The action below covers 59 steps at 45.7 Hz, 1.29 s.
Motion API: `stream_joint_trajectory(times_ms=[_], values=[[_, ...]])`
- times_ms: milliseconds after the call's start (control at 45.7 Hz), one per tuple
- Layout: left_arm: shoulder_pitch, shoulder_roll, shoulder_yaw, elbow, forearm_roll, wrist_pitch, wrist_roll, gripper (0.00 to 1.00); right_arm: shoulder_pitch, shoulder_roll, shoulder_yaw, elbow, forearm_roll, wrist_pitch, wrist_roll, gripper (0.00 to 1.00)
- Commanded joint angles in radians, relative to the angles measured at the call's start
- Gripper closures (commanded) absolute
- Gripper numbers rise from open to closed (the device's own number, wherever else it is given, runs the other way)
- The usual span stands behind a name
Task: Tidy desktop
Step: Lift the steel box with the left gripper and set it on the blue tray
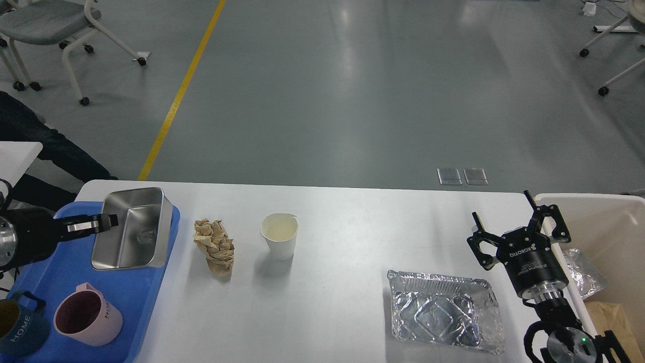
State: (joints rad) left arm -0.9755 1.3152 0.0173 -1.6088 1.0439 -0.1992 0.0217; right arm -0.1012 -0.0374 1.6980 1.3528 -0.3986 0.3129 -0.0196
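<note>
The white desktop holds a crumpled brown paper ball, a white paper cup and a crinkled foil tray. My left gripper is shut on the left rim of a steel rectangular container and holds it lifted over the right part of the blue tray. My right gripper is open and empty, held above the desktop's right edge, behind the foil tray.
A pink mug and a dark blue mug stand in the blue tray's near end. A beige bin with foil and brown paper inside stands to the right of the desktop. Chairs stand on the floor behind.
</note>
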Motion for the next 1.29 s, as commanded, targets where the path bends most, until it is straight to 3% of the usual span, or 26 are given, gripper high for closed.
stream_joint_trajectory(times_ms=[0,307,460,810,1271], values=[[0.004,0.03,0.004,0.036,-0.001,-0.002,0.0,0.99,0.0,-0.002,0.0,0.0,0.0,0.0,0.0,0.0],[0.012,-0.025,0.01,0.269,-0.005,-0.036,-0.025,0.99,-0.002,-0.001,0.0,0.0,0.0,0.0,0.0,0.0],[0.053,-0.148,0.01,0.455,-0.084,-0.029,-0.026,0.98,-0.002,0.005,0.0,0.0,0.0,0.0,0.0,0.0],[0.11,-0.316,0.001,0.705,-0.205,-0.023,-0.028,0.97,-0.002,0.005,0.0,0.0,0.0,0.002,0.0,0.0],[0.202,-0.542,0.004,0.902,-0.334,0.02,-0.034,0.98,-0.003,0.007,0.003,0.0,0.0,0.003,0.0,0.0]])
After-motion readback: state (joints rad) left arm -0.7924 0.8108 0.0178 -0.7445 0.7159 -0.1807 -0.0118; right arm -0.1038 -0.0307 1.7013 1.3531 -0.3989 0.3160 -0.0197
